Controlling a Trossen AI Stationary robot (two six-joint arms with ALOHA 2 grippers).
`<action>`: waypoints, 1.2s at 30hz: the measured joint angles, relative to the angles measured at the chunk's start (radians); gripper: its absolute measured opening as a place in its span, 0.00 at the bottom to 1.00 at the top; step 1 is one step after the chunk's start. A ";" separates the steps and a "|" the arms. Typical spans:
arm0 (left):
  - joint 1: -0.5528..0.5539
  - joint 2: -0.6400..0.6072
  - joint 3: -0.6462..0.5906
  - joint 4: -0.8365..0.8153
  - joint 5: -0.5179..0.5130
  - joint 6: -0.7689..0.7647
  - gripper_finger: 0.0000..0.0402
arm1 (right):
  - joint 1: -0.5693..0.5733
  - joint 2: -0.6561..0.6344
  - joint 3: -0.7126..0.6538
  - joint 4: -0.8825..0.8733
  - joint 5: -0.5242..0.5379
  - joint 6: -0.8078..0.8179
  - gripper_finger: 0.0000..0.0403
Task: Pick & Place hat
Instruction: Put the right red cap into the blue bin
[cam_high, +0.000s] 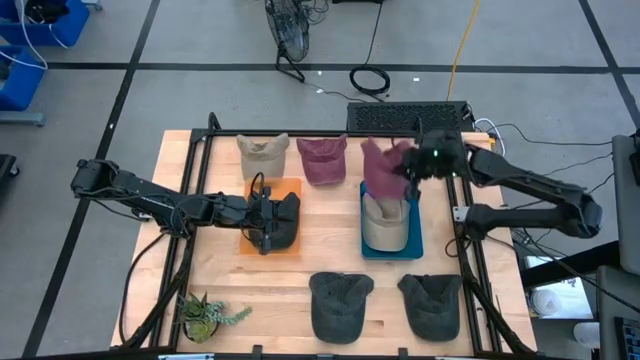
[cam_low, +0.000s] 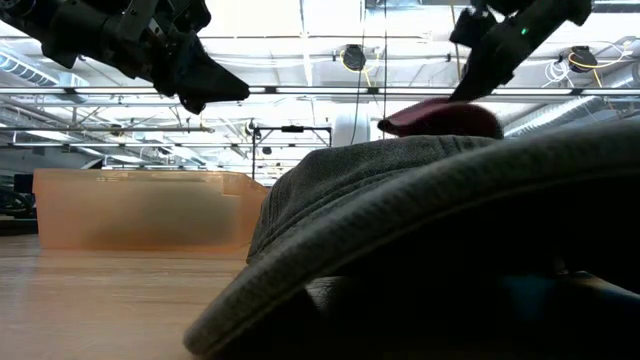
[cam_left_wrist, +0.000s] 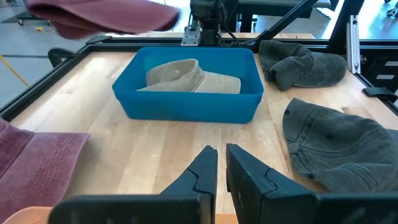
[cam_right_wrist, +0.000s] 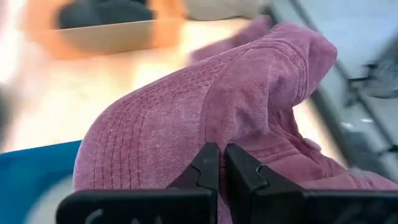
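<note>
grey hat is filling the low view's front | right gripper is pinching red hat, lifting it | next: lowering into blue bin | left gripper is waiting, pressed together

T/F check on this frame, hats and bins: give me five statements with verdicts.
1. The right hand is shut on a maroon hat. True.
2. The blue bin is empty. False: a tan hat lies in it.
3. The orange bin holds a dark hat. True.
4. The left hand carries a maroon hat. False: it holds nothing, shut, over the orange bin.
5. Two grey hats lie at the table's near edge. True.
</note>
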 joint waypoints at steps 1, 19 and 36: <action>0.000 0.000 0.000 0.001 0.000 0.000 0.10 | 0.040 -0.002 0.000 -0.006 0.011 0.026 0.01; -0.012 0.000 0.000 0.005 0.002 -0.010 0.10 | 0.461 0.036 0.000 -0.072 0.316 0.384 0.01; -0.019 0.000 0.000 0.027 0.000 -0.006 0.10 | 0.407 0.033 0.000 -0.070 0.341 0.309 0.01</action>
